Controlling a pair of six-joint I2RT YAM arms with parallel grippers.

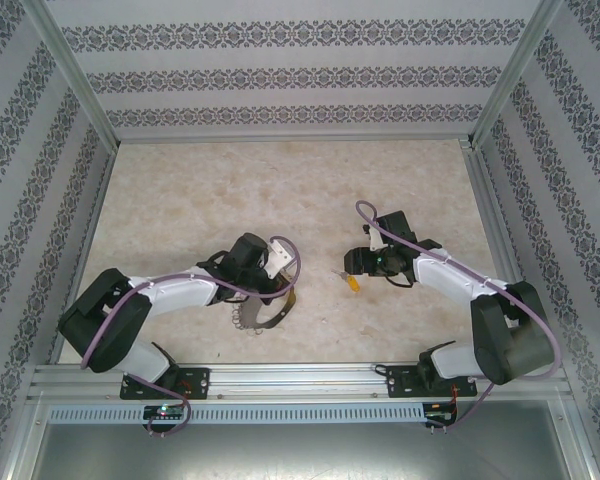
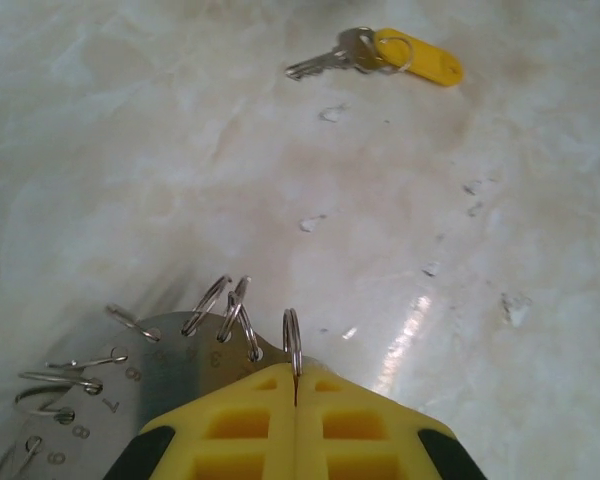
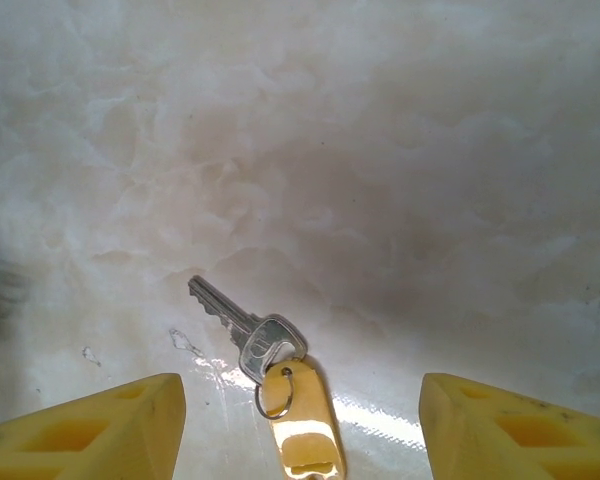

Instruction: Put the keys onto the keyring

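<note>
L gripper (image 2: 296,388) is nearest: its yellow fingers are pressed together, pinching a split ring of the keyring (image 2: 180,350), a flat silvery arc w/ numbered holes & small split rings (image 2: 292,340), left of centre nr the worktop (image 1: 280,180)'s near edge. R gripper (image 3: 298,395) hangs spread wide, one finger either side of the key (image 3: 242,325), not touching it. The key w/ its yellow tag (image 3: 308,440) lies flat approx mid-worktop, just right of centre, well apart from the keyring.
</note>
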